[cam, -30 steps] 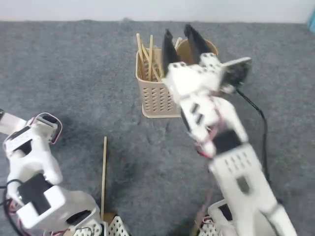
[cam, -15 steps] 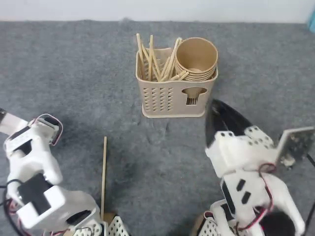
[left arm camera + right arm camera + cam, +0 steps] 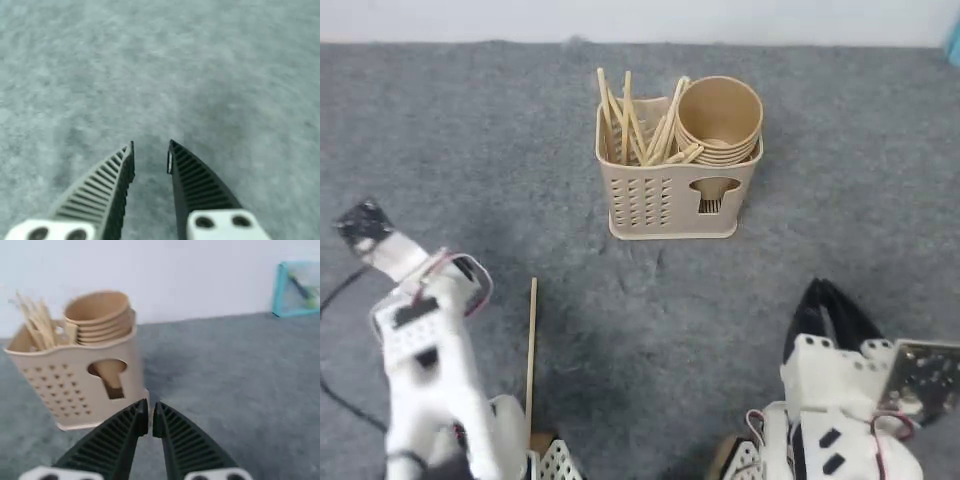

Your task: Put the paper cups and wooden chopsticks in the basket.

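Beige perforated plastic basket [image 3: 670,200] stands at the far side of the grey felt-covered desk [image 3: 440,130], with a nested stack of brown paper cups [image 3: 720,115] in one compartment and a bundle of wooden chopsticks [image 3: 625,115] leaning in the compartment beside it. A single wooden chopstick [image 3: 531,350] lies flat on the desk, well apart from the basket, pointing roughly toward it, its near end running up to the arm bases. Picking up this stick looks like the step in hand.

The left end effector [image 3: 150,150] is parted a little with nothing between its fingers, and it looks down at bare felt. The right end effector [image 3: 150,412] is closed on nothing, tips almost touching, held well up by its own base and facing the basket.

The left arm sits just beside the stick, so it is the likely one to take it. To do this well, it should:

- Turn the fingers so they straddle the stick crosswise, not along its length.
- Come down near the stick's middle, so it will not swing when lifted.
- Press lightly into the felt before closing, since a thin stick on a soft surface can roll or slip out.
- Lift clear, tip the stick upright, and release it over the compartment with the other sticks, clear of the cups.
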Controlling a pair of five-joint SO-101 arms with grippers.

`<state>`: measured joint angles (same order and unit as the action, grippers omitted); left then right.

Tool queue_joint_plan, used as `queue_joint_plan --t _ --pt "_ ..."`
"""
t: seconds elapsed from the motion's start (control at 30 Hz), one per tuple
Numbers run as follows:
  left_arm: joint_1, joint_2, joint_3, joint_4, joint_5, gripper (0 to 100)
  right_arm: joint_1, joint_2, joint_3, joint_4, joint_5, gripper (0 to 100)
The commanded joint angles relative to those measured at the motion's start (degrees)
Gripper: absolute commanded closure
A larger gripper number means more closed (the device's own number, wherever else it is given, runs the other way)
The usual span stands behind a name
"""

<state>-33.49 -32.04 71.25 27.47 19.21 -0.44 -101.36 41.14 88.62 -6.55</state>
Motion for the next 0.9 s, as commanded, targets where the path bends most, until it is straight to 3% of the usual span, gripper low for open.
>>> queue_joint_plan --t 0.0,0.2,0.5,0.87 --pt "4.6 -18.1 8.4 -1.6 -3.7 90 5.8 -0.7 -2.9 4.0 3.2 96.9" --pt "7.6 -39.1 18.7 1.0 -6.3 90 11.6 -2.6 4.3 5.8 4.1 96.9" --pt "12.0 -72.6 25.4 23.0 -6.5 90 11.6 -2.6 23.6 -1.7 4.0 96.9" --pt "22.4 -72.2 25.3 30.5 -16.6 90 11.1 -2.5 29.5 -5.3 4.1 96.9"
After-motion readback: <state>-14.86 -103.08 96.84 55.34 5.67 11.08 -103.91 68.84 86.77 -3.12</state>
